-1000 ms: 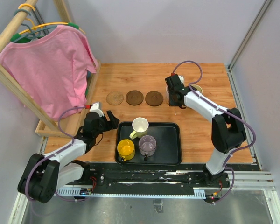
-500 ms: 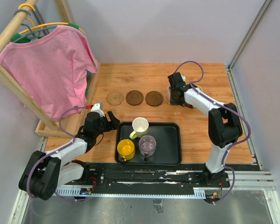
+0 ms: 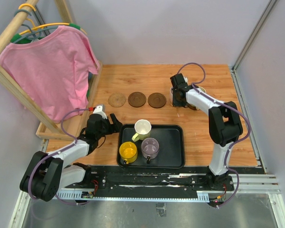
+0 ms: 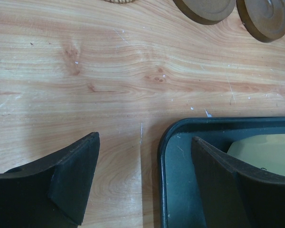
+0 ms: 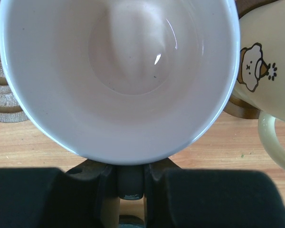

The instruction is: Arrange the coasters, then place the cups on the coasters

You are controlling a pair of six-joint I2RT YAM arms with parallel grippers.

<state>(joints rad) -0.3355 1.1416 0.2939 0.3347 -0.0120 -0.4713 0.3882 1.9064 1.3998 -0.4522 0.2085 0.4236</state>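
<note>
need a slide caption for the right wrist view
Right claw gripping the pale pink mug by its handle, beside the cream mug with a cartoon print.

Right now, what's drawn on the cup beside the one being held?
A small white-and-brown cartoon animal on the pale yellow cup; the right wrist view shows it best.

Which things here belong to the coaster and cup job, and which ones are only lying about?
Job: cork coaster; left brown coaster; right brown coaster; white cup; yellow cup; purple cup; pink cup; cream cup; black tray.
Lying about: pink shirt; wooden rack.
</note>
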